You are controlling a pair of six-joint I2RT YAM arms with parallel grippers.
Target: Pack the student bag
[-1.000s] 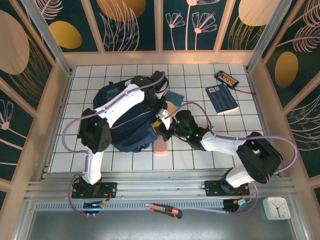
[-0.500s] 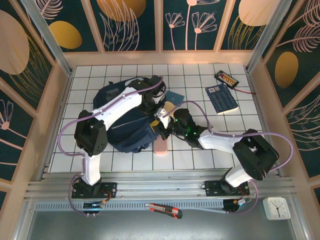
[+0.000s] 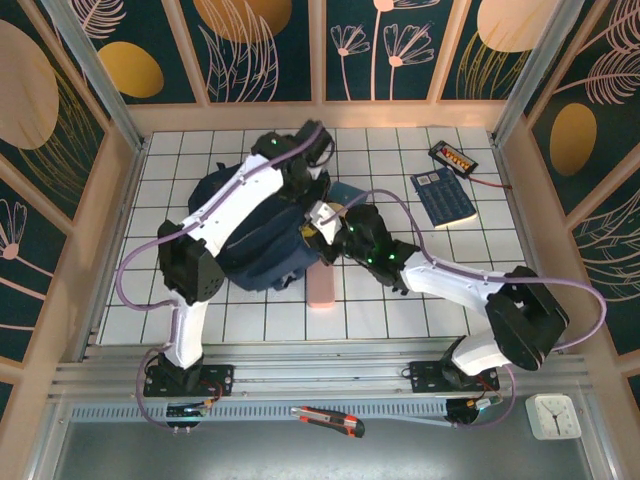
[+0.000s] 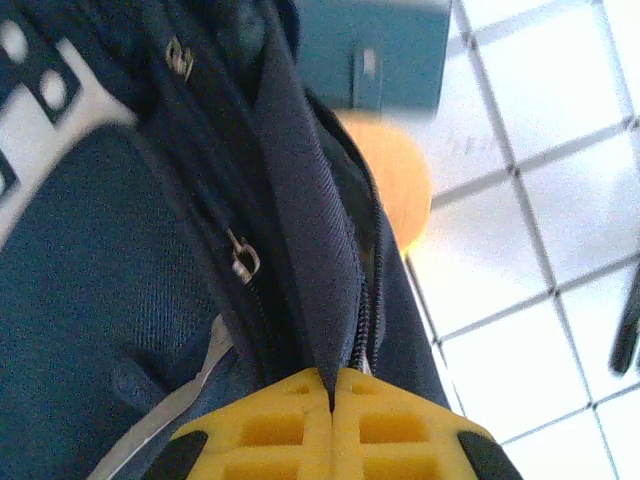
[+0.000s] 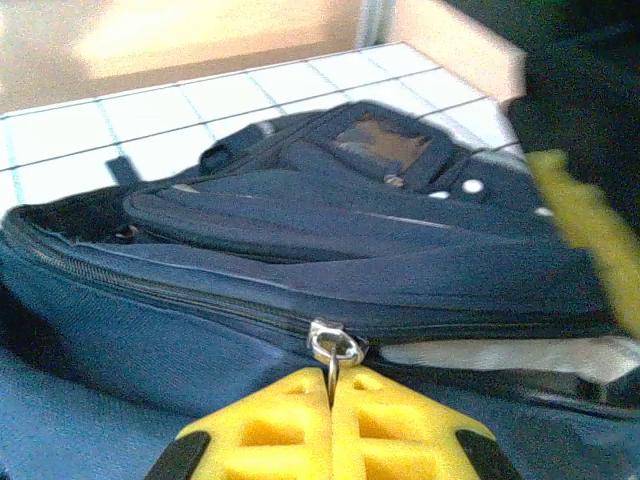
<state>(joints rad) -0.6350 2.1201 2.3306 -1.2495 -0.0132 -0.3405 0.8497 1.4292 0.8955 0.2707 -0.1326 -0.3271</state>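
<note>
Fingers of your left gripper (image 4: 332,388): pressed together, pinching a fold of navy fabric along the zip edge of the student bag (image 3: 245,240). Fingers of your right gripper (image 5: 332,385): together, clamped on the metal zip pull (image 5: 335,347) of that bag. Student bag: at the left-centre of the white gridded table (image 3: 260,320), under both arms, its zip edge held up off the table and turned to the right. Along that edge you have a teal booklet (image 4: 385,50), a round orange item (image 4: 395,180) just beside the fabric, and a pink oblong block (image 3: 321,288) at the bag's near corner. Well apart, at far right: a dark blue notebook (image 3: 442,195) and a black device with orange keys (image 3: 453,156).
</note>
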